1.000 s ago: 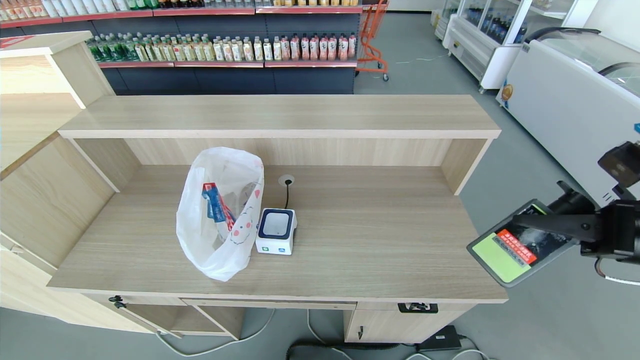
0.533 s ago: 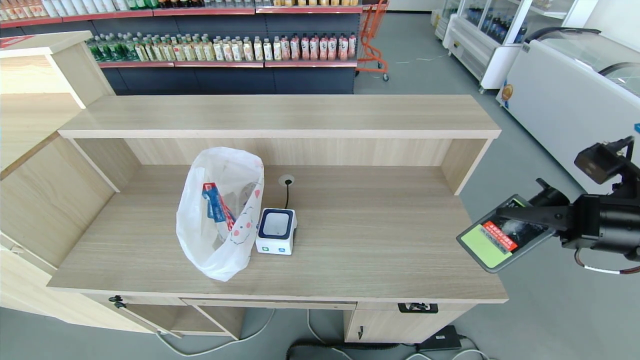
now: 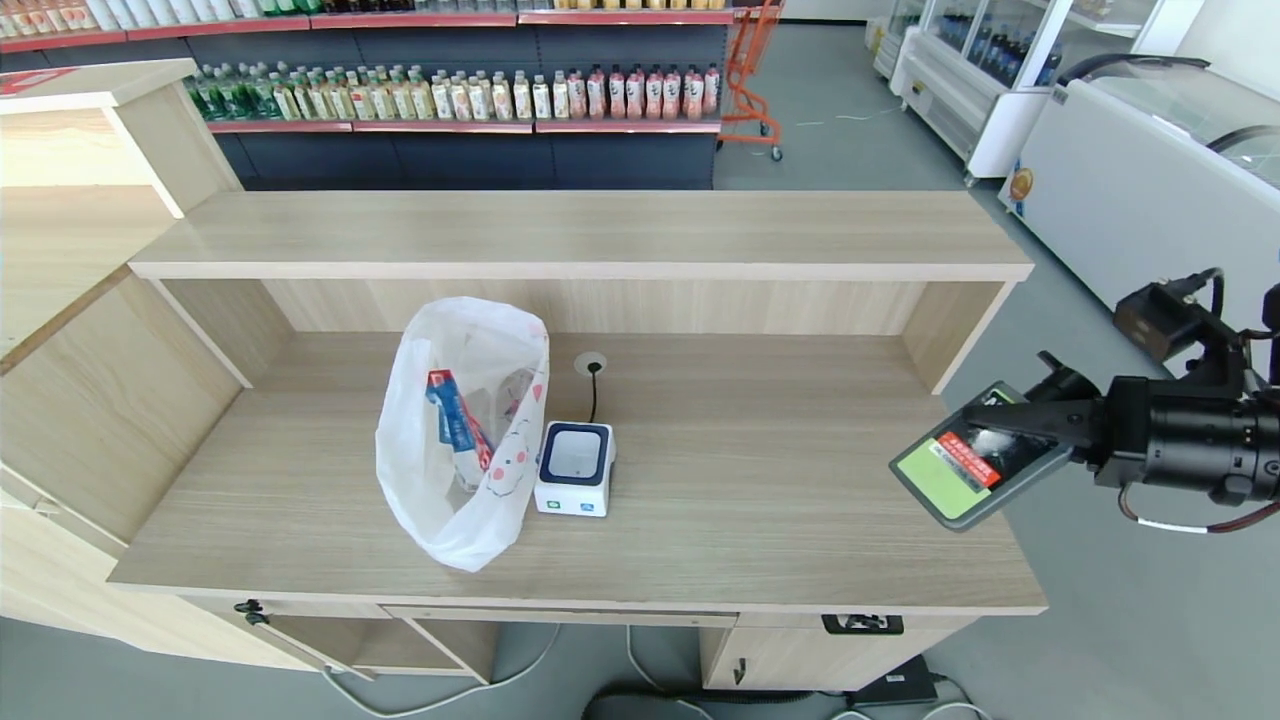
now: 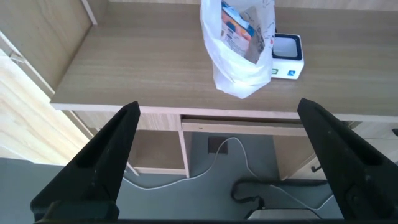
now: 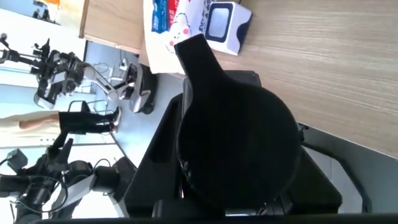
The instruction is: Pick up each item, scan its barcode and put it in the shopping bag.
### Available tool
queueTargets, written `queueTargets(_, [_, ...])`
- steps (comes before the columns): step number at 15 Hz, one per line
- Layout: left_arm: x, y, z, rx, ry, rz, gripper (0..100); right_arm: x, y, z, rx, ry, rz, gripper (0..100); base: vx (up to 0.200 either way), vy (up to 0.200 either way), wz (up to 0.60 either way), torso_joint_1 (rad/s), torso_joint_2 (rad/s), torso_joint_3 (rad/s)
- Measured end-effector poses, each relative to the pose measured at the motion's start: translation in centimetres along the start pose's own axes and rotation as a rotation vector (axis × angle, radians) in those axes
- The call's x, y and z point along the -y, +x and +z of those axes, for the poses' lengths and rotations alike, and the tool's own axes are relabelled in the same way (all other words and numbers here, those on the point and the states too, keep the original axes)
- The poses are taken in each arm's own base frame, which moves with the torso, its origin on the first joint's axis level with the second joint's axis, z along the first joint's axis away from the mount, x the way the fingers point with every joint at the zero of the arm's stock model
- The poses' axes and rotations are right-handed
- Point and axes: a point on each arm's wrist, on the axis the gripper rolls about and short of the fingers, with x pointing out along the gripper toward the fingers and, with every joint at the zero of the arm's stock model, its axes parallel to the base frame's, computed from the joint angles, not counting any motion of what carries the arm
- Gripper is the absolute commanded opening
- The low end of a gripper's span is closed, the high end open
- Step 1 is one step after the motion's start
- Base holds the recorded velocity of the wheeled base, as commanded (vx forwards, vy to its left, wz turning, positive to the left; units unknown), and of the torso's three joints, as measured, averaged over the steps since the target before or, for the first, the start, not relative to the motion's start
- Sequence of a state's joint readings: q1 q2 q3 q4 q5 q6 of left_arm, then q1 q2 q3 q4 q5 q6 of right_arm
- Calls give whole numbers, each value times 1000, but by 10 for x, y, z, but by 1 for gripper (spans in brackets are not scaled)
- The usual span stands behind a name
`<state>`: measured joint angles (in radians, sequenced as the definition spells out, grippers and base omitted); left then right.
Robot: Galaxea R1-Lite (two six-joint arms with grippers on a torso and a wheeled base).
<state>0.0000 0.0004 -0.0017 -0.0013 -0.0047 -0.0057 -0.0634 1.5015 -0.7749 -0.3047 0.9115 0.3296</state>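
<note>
The right arm [image 3: 1190, 445] reaches in from the robot's right side, held roughly level, with its wrist pointing toward the robot's left. The right gripper [image 3: 1000, 428] at its end is clamped on a flat packet [image 3: 965, 465], which sticks out beyond the fingertips and tilts downward. The left gripper [image 4: 219, 106] points forward and down, its two dark fingers [image 4: 99, 168] spread wide apart with nothing between them.

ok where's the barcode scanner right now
In the head view the barcode scanner sits near the middle of the counter, close beside the shopping bag, on the bag's right.
</note>
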Motion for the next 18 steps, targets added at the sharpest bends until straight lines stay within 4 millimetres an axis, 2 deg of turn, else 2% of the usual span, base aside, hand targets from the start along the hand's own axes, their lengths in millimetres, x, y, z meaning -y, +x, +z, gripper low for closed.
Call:
queueTargets(6, [0, 0, 0, 0, 3, 1, 100, -1, 24, 10, 11, -49, 1, 0, 0, 200, 0, 2, 1, 3])
queueTargets(11, [0, 0, 0, 0, 4, 2, 100, 5, 28, 7, -4, -32, -5, 0, 0, 0, 0, 0, 0, 0])
queueTargets(18, [0, 0, 0, 0, 7, 0, 100, 15, 33, -2, 14, -13, -161, 0, 200, 0, 0, -2, 4, 3])
